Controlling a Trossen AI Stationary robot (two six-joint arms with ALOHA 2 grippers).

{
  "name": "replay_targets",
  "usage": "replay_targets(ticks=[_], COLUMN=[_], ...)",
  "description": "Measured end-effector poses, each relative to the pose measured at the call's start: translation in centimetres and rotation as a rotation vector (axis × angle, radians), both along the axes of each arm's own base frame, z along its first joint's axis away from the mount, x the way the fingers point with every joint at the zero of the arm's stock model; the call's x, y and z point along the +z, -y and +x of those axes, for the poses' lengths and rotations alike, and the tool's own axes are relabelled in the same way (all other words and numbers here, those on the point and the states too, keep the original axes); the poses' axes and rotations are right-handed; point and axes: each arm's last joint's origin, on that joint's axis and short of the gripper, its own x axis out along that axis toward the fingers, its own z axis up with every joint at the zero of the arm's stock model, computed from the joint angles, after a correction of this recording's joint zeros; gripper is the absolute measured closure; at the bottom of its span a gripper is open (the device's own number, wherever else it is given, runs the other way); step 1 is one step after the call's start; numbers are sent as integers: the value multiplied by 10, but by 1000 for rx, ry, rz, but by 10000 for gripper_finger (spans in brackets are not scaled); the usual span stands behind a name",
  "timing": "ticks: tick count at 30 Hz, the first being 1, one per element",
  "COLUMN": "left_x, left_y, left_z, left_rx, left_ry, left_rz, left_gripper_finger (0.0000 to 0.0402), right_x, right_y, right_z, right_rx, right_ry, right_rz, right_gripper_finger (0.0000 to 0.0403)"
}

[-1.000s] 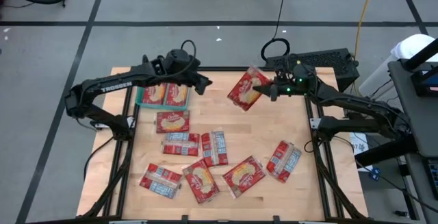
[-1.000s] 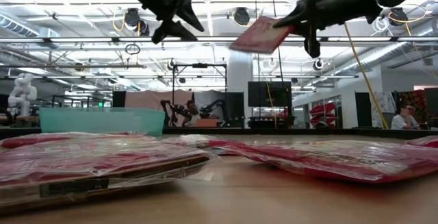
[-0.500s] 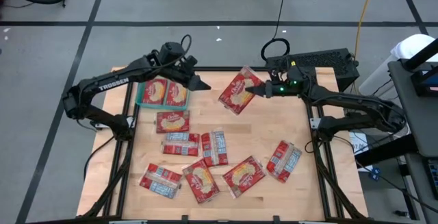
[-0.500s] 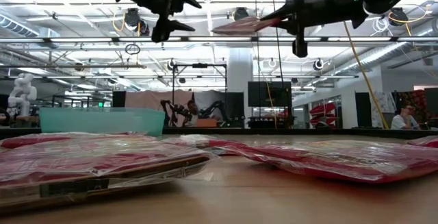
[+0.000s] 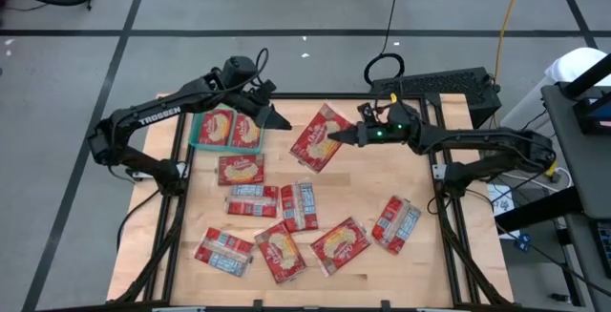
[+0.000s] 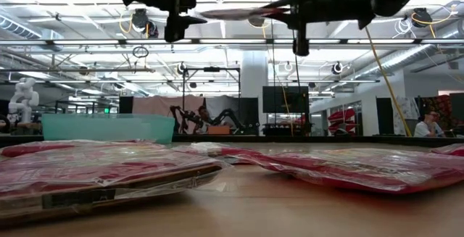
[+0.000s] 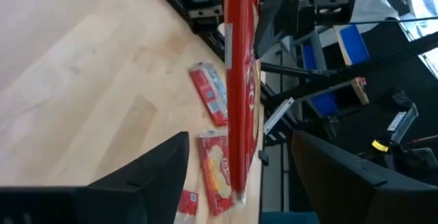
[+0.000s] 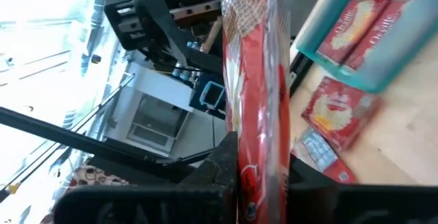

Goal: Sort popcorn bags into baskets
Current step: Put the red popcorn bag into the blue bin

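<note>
High view shows a big wooden table [image 5: 363, 197] with two dark arms reaching over its far half. At the far left of the table sits the teal basket [image 5: 194, 133], and two popcorn bags [image 5: 246, 131] lie flat inside it, side by side.

Next come the arms. The right gripper [image 5: 336, 135] is up in the air over the middle far part of the table, and its jaws are pinching one edge of a red popcorn bag [image 5: 316, 139]. This held bag hangs flat above the wood, a little to the right of the basket and not touching anything. The left gripper [image 5: 270, 119] hovers just past the right side of the basket with its jaws spread wide and nothing between them. It points toward the held bag.

Seven more loose bags [image 5: 337, 245] lie on the near half of the table, some overlapping.

The step in hand looks like carrying one bag over to the basket, or passing it to the left arm. Next, the bag needs to go farther left until it is over the basket, then come down and be let go. The basket already looks full across, so the bag may have to rest on top of the two inside.
</note>
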Motion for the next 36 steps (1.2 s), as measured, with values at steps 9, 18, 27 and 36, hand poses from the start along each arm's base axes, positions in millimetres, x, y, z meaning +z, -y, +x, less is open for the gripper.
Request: replay_targets(ticks=[9,18,27,36], left_x=[-13,-8,-8,-7], left_y=[-5,-6,-5,-4], left_z=[10,11,12,13], left_rx=[0,-1,-8,-24], left_ry=[-33,12,16,42], left_rz=[-23,12,17,56], left_gripper_finger=[151,151,196,312], right_x=[3,4,4,4], right_y=[9,12,12,12], right_z=[30,41,42,42], right_rx=[8,14,14,16], right_ry=[-17,9,19,18], right_rz=[3,-18,-37,-84], right_gripper_finger=[385,385,385,385])
